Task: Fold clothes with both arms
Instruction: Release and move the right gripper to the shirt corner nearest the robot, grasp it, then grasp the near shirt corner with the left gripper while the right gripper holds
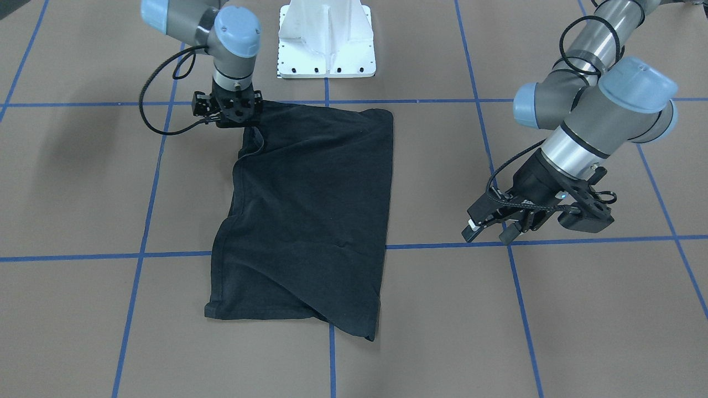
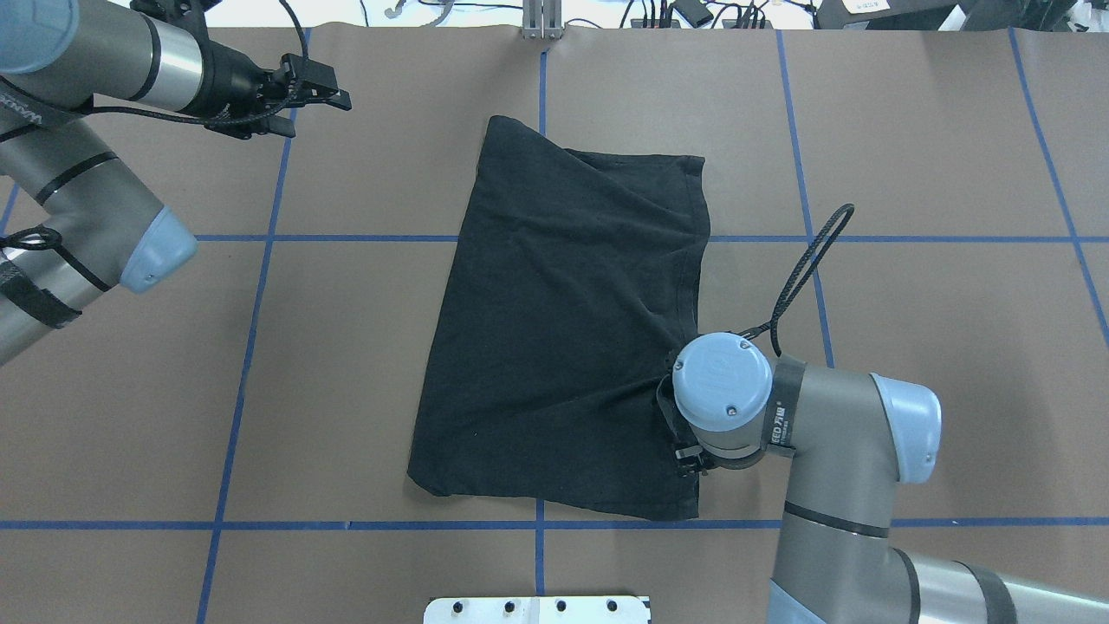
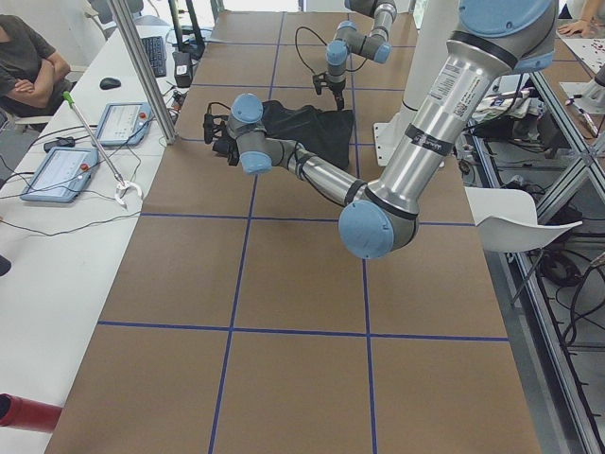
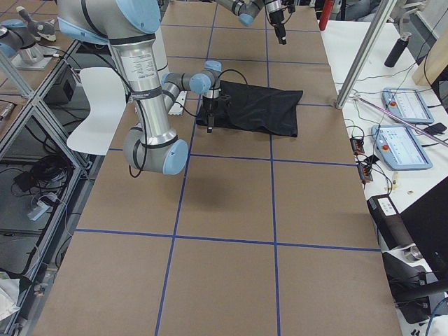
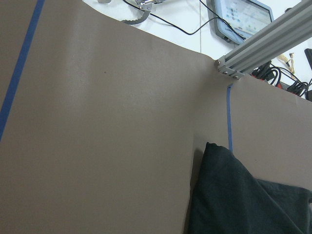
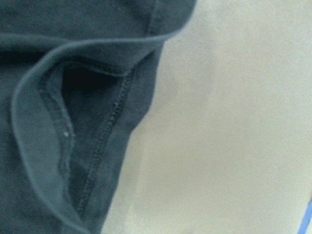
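Currently holding right gripper open at base-side corner of T-shirt [image 1: 315, 210], folded flat on table [image 1: 553, 331]; holding left gripper [image 1: 489, 232] spread, well apart. Soft, light, limp: likely to sag, best pinched at hemmed corners.

The overhead view looks down from six o'clock; the front view faces back from twelve. Both share the shirt [image 2: 563, 329]; the right wrist view sits closest.

matt black cloth T-shirt [image 1: 315, 210], matt brown table [image 1: 83, 182]
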Robot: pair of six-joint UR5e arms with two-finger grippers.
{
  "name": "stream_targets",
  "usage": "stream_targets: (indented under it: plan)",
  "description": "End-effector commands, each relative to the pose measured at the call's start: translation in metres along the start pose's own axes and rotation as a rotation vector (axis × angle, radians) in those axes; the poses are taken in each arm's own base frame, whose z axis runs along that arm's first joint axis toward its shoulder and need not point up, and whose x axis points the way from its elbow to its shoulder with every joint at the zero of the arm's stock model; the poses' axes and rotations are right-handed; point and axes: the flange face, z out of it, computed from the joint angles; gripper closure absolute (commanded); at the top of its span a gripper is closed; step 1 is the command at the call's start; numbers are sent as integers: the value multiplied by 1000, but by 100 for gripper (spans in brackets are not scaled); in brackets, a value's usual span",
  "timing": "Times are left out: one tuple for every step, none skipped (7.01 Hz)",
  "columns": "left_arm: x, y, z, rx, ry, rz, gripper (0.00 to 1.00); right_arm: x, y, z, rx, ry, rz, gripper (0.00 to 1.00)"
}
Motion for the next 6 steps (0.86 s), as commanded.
stream_targets:
  plan:
    - [0,0,0,0,0,0,0,26,20,-7,8,-62,-3,0]
    - [3,-1,0,2,3,2,0,26,15,-26,-3,-115,6,0]
    - [2,9,7,-5,1,8,0,34,-2,-53,1,-181,36,0]
    - [7,52,19,-64,17,18,0,42,-21,-79,33,-276,54,0]
    - [10,108,42,-106,26,-33,0,56,-36,-95,65,-339,75,0]
    - [25,168,55,-153,47,-30,1,68,-45,-108,74,-387,101,0]
